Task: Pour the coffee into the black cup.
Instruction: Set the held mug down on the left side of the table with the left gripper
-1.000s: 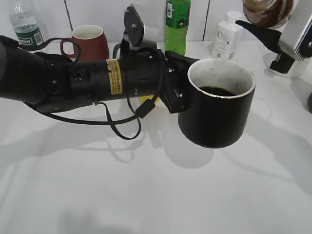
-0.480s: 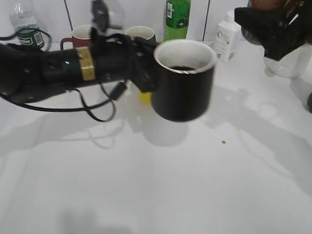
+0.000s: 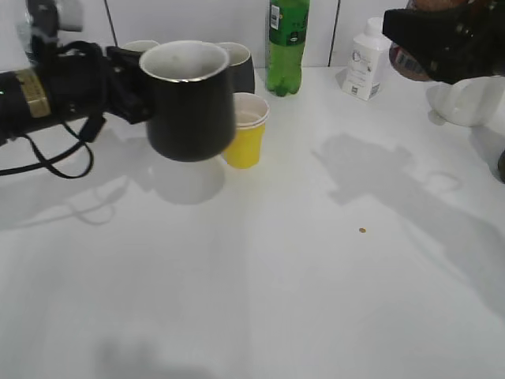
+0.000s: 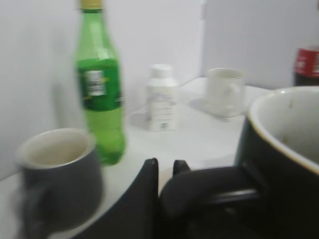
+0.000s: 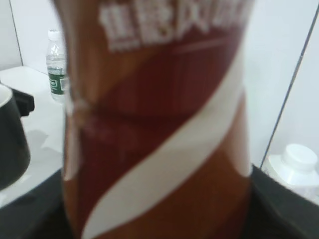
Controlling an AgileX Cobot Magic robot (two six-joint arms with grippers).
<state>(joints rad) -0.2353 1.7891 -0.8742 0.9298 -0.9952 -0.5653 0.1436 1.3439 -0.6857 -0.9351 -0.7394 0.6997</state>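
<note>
My left gripper (image 3: 130, 87) is shut on the handle of the black cup (image 3: 189, 103) and holds it above the table at the left. In the left wrist view the jaws (image 4: 167, 172) pinch the handle, with the cup's rim (image 4: 284, 124) at the right. The cup's white inside shows; its contents are hidden here. My right gripper (image 3: 442, 39) is at the top right, shut on a brown and white coffee bottle (image 5: 159, 119) that fills the right wrist view. Only a bit of the bottle (image 3: 406, 59) shows in the exterior view.
A yellow paper cup (image 3: 246, 133) stands just right of the held cup. Behind are a grey mug (image 3: 237, 67), a green bottle (image 3: 286, 43), a white bottle (image 3: 364, 59), a white cup (image 3: 461, 103) and a water bottle (image 5: 57, 69). A small crumb (image 3: 362, 230) lies on the table.
My left gripper has carried the black cup from the middle right to the left and back. My right gripper with the coffee bottle has stayed at the top right.
</note>
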